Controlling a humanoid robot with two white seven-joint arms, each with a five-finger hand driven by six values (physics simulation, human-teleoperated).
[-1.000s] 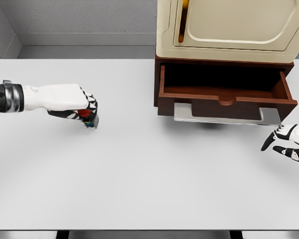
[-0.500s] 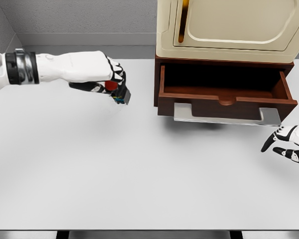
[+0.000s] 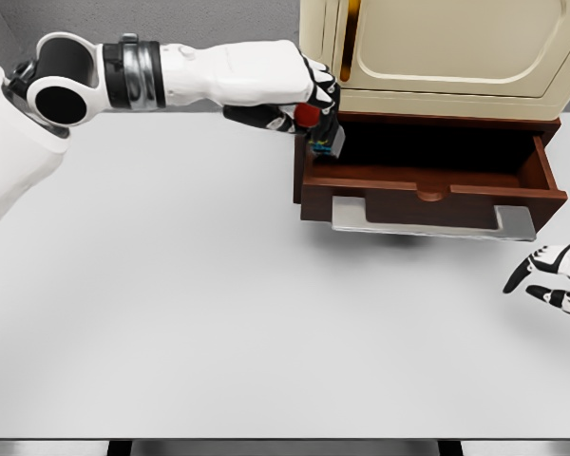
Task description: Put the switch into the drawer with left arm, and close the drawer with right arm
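Left hand (image 3: 299, 95) curled tight around the switch (image 3: 325, 140), upper middle of frame. Red part of the switch shows between the fingers; dark body with a blue-green edge hangs below them. Switch now sits over the left end of the open drawer (image 3: 427, 180), just at its left wall, not yet down inside. A second ago hand and switch were low over the table (image 3: 218, 313) at far left; half a second ago, mid-way across and higher. So the carry is nearly done: arm stretched in from upper left, reaching the cabinet (image 3: 437, 57).

Drawer stands pulled out, interior dark, nothing seen in it. Judgement: needs a little more travel rightward past the wall, then release.

Right hand (image 3: 551, 280) at right edge, low, fingers loosely spread, holding nothing; it has drifted slightly toward the edge. Waiting, likely, for the closing push.
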